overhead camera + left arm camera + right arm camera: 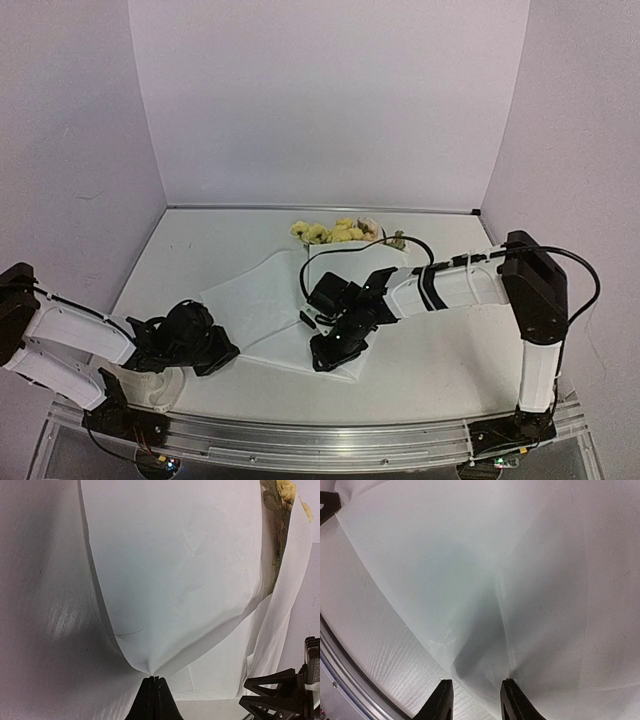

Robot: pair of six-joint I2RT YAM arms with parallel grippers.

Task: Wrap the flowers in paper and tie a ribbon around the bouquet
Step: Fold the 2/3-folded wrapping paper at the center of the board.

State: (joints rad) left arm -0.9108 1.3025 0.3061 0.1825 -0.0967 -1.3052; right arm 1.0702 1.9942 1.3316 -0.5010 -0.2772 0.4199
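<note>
Plainly, the left gripper is pinched tight on a corner of the paper, at the sheet's 8 o'clock. The sheet looks thin, light and floppy, and it drapes away from that pinch. It would likely crease or tear if yanked, so corners and edges are the places to hold. At its 5 o'clock edge the right gripper has its jaws parted, clamping nothing. The flowers lie at the paper's 12 o'clock, soft and easily crushed.
</note>
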